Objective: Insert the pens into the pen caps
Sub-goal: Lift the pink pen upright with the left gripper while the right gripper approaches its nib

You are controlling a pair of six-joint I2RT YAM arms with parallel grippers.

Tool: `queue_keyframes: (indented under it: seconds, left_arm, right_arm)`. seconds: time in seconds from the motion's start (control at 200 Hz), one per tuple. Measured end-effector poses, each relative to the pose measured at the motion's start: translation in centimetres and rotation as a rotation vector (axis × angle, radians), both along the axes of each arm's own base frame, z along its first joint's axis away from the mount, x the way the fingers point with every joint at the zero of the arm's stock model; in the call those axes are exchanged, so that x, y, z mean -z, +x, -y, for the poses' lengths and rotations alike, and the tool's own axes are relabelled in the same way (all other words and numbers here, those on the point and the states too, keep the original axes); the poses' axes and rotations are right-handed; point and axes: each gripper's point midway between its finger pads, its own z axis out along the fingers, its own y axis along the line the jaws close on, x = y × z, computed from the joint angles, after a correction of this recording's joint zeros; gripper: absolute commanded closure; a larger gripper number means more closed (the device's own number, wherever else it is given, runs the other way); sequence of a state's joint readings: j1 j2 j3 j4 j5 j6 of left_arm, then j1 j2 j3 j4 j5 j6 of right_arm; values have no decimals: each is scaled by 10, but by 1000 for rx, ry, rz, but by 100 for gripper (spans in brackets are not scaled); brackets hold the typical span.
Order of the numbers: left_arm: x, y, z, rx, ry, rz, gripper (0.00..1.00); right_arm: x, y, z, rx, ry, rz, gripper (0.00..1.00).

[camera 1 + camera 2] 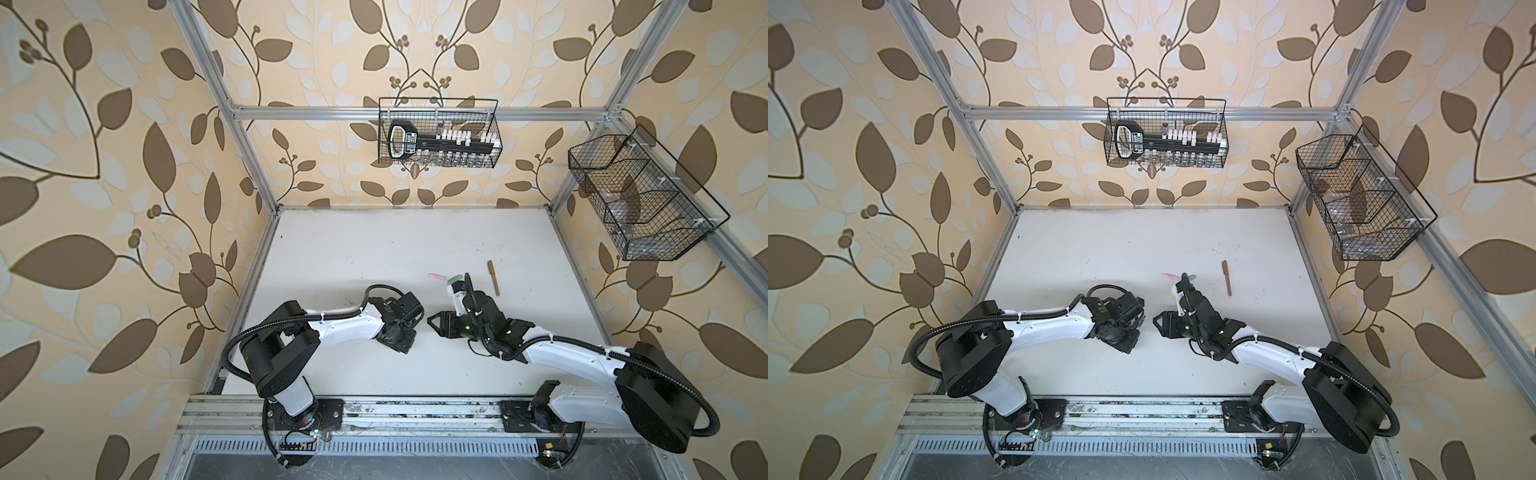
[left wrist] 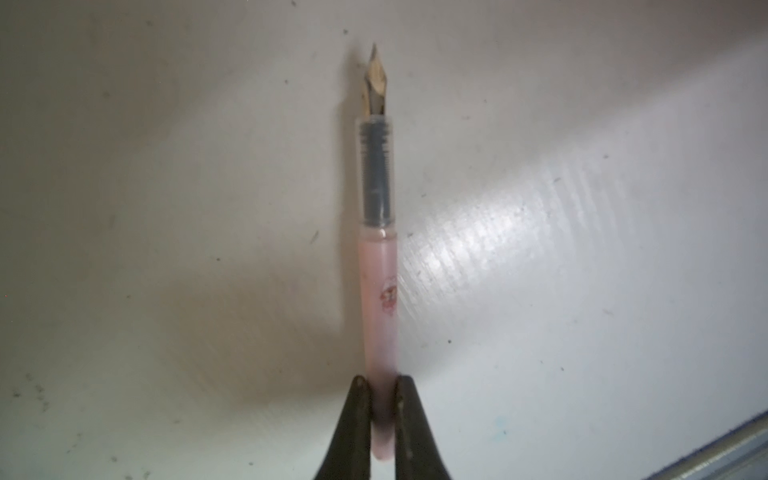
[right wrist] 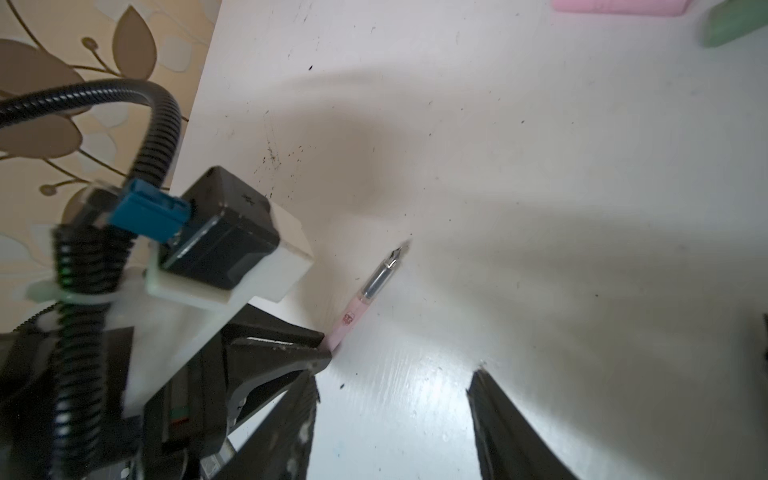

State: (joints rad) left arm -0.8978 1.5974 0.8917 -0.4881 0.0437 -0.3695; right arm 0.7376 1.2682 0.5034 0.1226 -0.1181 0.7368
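The pink pen (image 2: 378, 291) is clamped near its blunt end by the left gripper (image 2: 383, 380), whose jaws are pressed against the barrel from both sides; the nib is pointed away from the gripper, and the clear section with its dark core is seen between nib and pink barrel; the pen is held low along the white table (image 1: 374, 249), and whether it touches the surface cannot be told. In the right wrist view the same pen (image 3: 357, 307) is seen jutting out of the left gripper (image 3: 324, 345).

The right gripper (image 3: 395, 374) is held with its jaws spread apart and nothing between them; it is placed near the left gripper, facing it across a small gap of table.

The pink cap (image 1: 436, 276) and the green cap (image 1: 454, 278) are laid side by side farther back on the table, apart from both grippers; both are shown in both top views, the green cap partly hidden by the right arm's camera. The brown pen (image 1: 493, 277) is laid to the right of the caps, well apart from the grippers.
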Motion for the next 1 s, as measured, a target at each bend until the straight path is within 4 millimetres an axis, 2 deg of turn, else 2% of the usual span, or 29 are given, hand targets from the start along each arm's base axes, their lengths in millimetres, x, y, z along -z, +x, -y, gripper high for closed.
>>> queue_keyframes:
  seconds: [0.16, 0.44, 0.67, 0.85, 1.0]
  left_arm:
    - [-18, 4, 5, 0, -59, 47, 93]
    - [-46, 9, 11, -8, -152, 120, 93]
    - [-68, 12, 8, -19, -201, 186, 91]
    - [-73, 12, 8, -19, -215, 197, 91]
    - [-71, 12, 7, -19, -212, 195, 91]
  right_arm:
    - [1, 0, -9, 13, 40, -23, 39]
    - [-22, 8, -34, 9, 210, 13, 38]
    - [-15, 12, -46, 13, 269, -24, 39]
    - [-16, 15, -53, 10, 315, -28, 41]
    - [-21, 19, -56, 12, 346, -21, 47]
